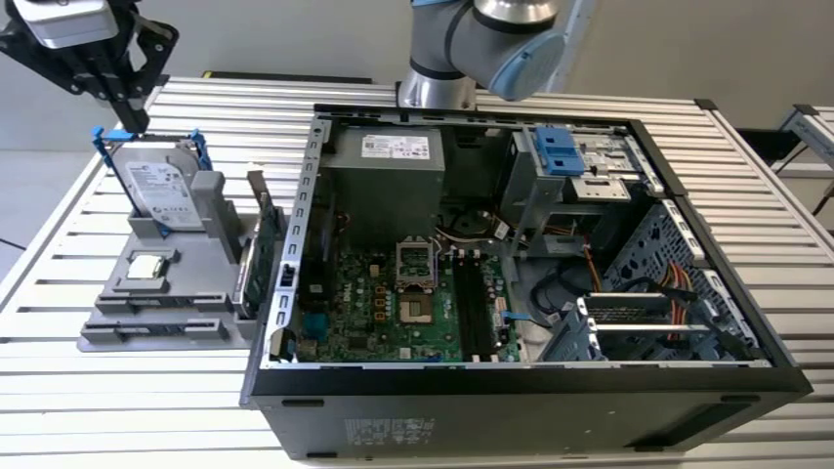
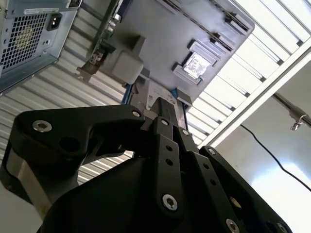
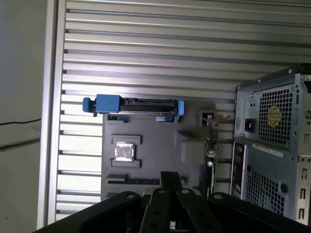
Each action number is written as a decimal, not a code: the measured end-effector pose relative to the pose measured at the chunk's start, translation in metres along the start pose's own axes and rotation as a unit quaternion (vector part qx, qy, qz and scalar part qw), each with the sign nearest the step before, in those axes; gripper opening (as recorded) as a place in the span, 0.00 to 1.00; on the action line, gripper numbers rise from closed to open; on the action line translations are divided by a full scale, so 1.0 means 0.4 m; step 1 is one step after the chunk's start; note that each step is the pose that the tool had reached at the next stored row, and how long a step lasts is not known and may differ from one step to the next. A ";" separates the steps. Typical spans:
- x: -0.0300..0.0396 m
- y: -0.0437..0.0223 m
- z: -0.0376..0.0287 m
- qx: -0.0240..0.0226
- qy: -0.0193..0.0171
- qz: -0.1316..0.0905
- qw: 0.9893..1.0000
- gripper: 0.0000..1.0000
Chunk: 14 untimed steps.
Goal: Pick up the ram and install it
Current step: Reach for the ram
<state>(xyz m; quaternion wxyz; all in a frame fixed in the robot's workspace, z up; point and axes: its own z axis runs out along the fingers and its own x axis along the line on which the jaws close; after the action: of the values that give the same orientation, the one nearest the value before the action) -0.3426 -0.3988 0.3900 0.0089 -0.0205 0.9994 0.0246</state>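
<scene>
End effector (image 1: 133,119) – clenched shut – hangs just above the blue-framed hard drive (image 1: 167,191) – upright on the table (image 1: 391,93).

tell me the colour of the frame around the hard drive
The frame is blue, clearest in the first wrist view.

Silver hard drive in blue frame (image 1: 159,186) upright below gripper (image 1: 131,119), seated in grey plastic fixture (image 1: 156,327). Open black PC tower case (image 1: 521,391) farther off, on the same slatted aluminium table (image 1: 117,401).
</scene>
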 end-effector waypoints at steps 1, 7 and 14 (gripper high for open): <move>0.003 0.000 0.000 0.000 0.000 0.000 1.000 0.00; 0.023 0.001 0.000 0.000 0.000 0.000 1.000 0.00; 0.045 0.002 -0.001 0.000 0.000 0.000 1.000 0.00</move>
<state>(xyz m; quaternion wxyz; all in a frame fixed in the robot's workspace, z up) -0.3606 -0.3988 0.3900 0.0087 -0.0205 0.9995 0.0246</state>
